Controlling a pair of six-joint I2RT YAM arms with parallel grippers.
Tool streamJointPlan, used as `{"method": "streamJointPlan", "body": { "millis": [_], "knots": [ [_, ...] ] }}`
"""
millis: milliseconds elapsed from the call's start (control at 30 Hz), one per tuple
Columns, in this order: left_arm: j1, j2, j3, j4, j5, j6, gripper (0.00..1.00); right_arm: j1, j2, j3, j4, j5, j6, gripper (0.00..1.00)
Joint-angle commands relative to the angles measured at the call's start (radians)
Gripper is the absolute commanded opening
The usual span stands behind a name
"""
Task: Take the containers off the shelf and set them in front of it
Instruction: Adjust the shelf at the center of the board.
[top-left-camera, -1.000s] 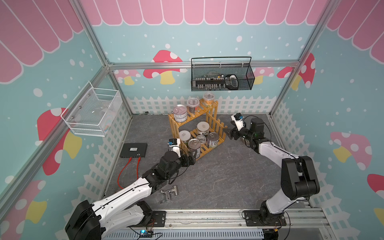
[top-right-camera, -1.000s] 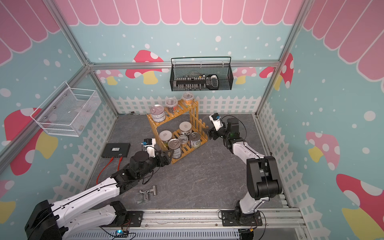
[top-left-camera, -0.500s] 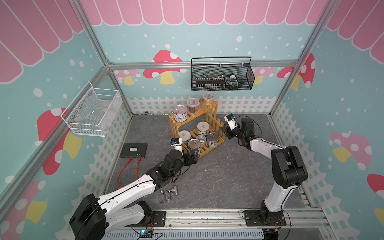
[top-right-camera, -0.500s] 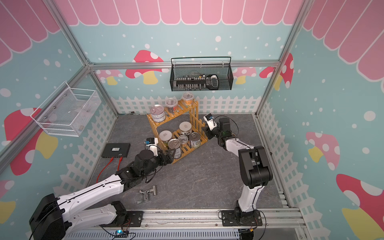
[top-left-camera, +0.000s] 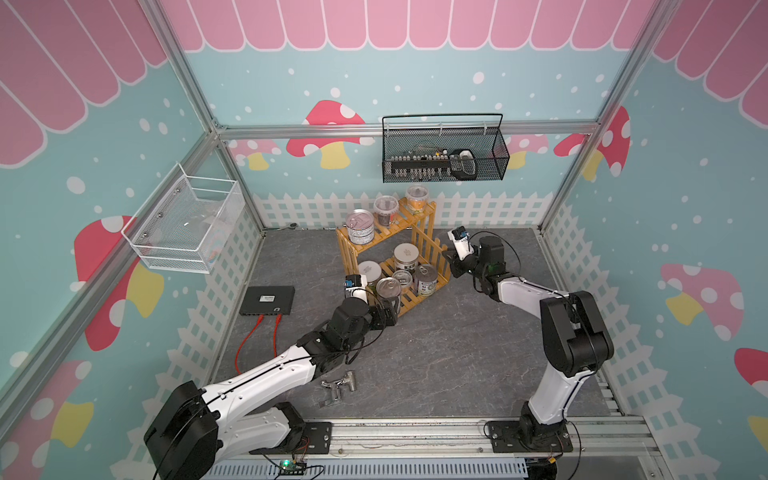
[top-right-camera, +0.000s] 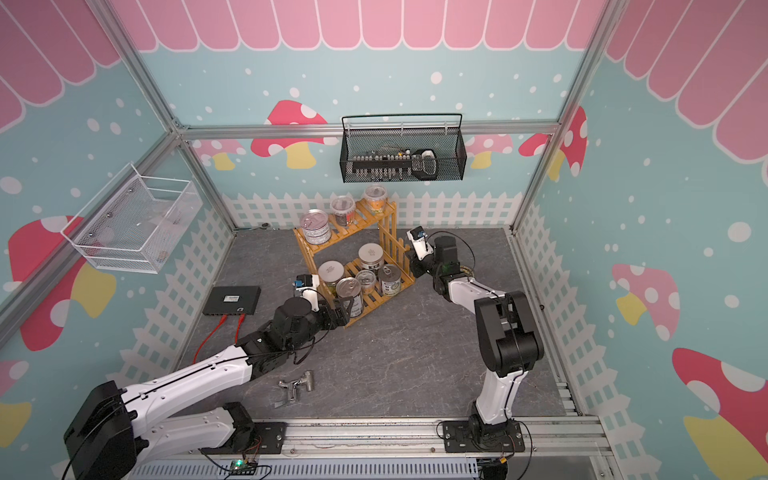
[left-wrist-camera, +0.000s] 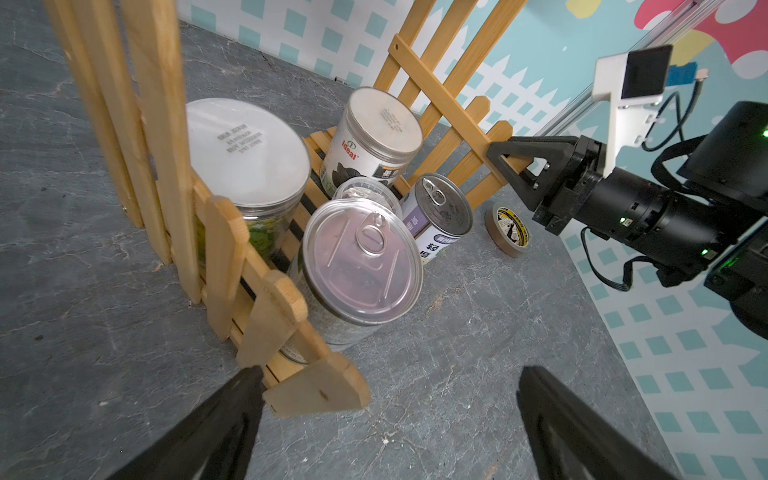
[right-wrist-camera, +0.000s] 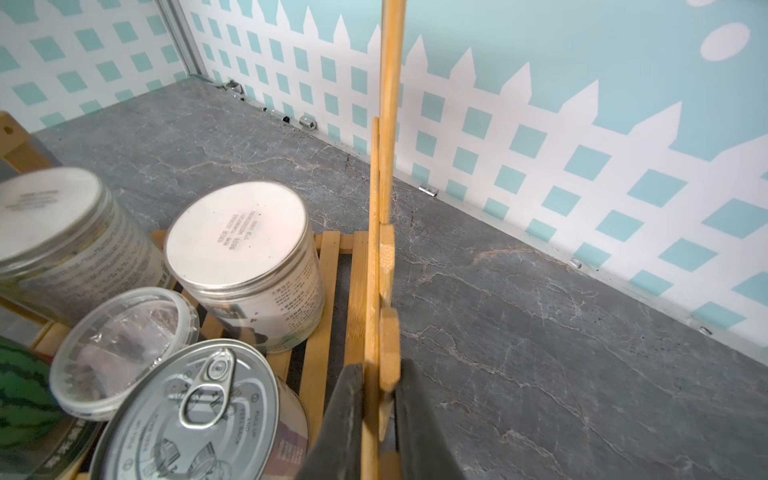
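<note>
- The right fingers (right-wrist-camera: 345, 419) are clamped together on a side slat of the shelf (right-wrist-camera: 390, 124), with one finger on each face of the slat, at the end of the lower tier.
- The left fingers (left-wrist-camera: 216, 428) stand wide apart and hold nothing. They point at the shelf's opposite front corner, and the front tin can (left-wrist-camera: 359, 266) is ahead of the gap between them. One fingertip lies just beside the corner slat; whether it touches cannot be told.
- The shelf is a two-tier bamboo rack. It stands at an angle on the grey tabletop (top-left-camera: 436, 353) near the back wall, between the two arms.
- All eight containers are on the shelf.
- The upper tier holds a row of three: the upper tin can (top-left-camera: 360, 226), the dark-filled clear jar (top-left-camera: 385, 210) and the orange-filled clear jar (top-left-camera: 417, 198).
- At the back of the lower tier are the green-filled white-lidded jar (left-wrist-camera: 245, 153) and the labelled white-lidded jar (left-wrist-camera: 374, 137).
- In front of these are the small clear jar (left-wrist-camera: 365, 193) and the purple-labelled tin can (left-wrist-camera: 440, 212). The front tin can stands at the tier's front edge.
- A tape roll (left-wrist-camera: 508, 228) lies flat on the tabletop just beside the shelf's end, below the right arm.
- A metal faucet piece (top-left-camera: 338, 384) lies near the tabletop's front edge, well apart from the shelf.
- A black box (top-left-camera: 268, 300) with orange cables sits at the left edge of the tabletop.
- A black wire basket (top-left-camera: 444, 158) hangs on the back wall above the shelf, and a white mesh basket (top-left-camera: 187, 224) hangs on the left wall.
</note>
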Motion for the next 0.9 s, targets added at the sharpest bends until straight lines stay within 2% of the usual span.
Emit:
{"method": "streamJointPlan", "body": {
  "millis": [0, 267, 667, 867],
  "knots": [
    [-0.005, 0.008, 0.031, 0.007, 0.006, 0.022, 0.99, 0.025, -0.015, -0.042, 0.042, 0.043, 0.012, 0.11],
    [-0.004, 0.001, 0.03, 0.008, 0.007, 0.036, 0.99, 0.057, -0.092, -0.129, 0.094, 0.181, 0.074, 0.03],
    [0.032, 0.017, 0.041, 0.027, 0.041, 0.084, 0.99, 0.096, -0.266, -0.321, 0.149, 0.538, 0.273, 0.0],
    [0.077, 0.031, 0.04, 0.048, 0.102, 0.107, 0.99, 0.149, -0.287, -0.341, 0.11, 0.752, 0.364, 0.0]
  ]
}}
